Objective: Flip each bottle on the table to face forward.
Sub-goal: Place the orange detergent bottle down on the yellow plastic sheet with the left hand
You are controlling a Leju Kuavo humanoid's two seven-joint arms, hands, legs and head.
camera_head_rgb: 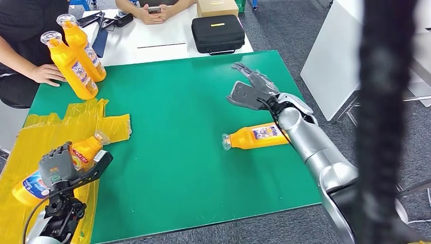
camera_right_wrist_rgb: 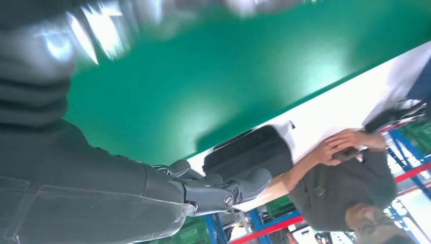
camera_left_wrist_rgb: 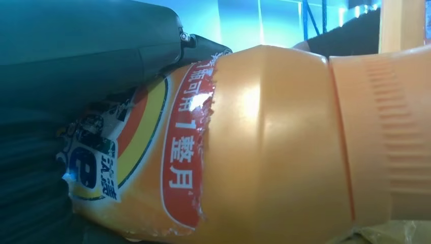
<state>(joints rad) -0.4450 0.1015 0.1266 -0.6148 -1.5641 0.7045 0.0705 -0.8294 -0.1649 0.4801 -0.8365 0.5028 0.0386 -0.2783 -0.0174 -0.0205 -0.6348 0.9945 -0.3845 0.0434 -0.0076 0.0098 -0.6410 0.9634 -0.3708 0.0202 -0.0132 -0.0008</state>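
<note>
At the table's near left corner, the robot's left hand [camera_head_rgb: 56, 168] grasps an orange bottle [camera_head_rgb: 84, 152] just above crumpled yellow plastic sheeting [camera_head_rgb: 45, 127], cap pointing toward the table's middle. The left wrist view shows its torn label [camera_left_wrist_rgb: 178, 147] close up, with the thumb [camera_left_wrist_rgb: 101, 56] pressed along the body. The step in hand appears to be the turning of this bottle; the next move likely calls for a steady set-down so the bottle does not slide on the plastic.

Over the table's right side, the right hand [camera_head_rgb: 251, 91] hovers released, fingers spread, grasping nothing. Just beneath its forearm a second bottle [camera_head_rgb: 256, 137] lies on its side on the green table [camera_head_rgb: 178, 152], cap pointing left.

Four bottles can be counted: these two, and two [camera_head_rgb: 76, 56] standing tilted at the far left corner, beside a seated person's hand [camera_head_rgb: 48, 75]. Beyond the far edge, a second person holds a phone [camera_head_rgb: 154, 9] near one black case [camera_head_rgb: 218, 33].
</note>
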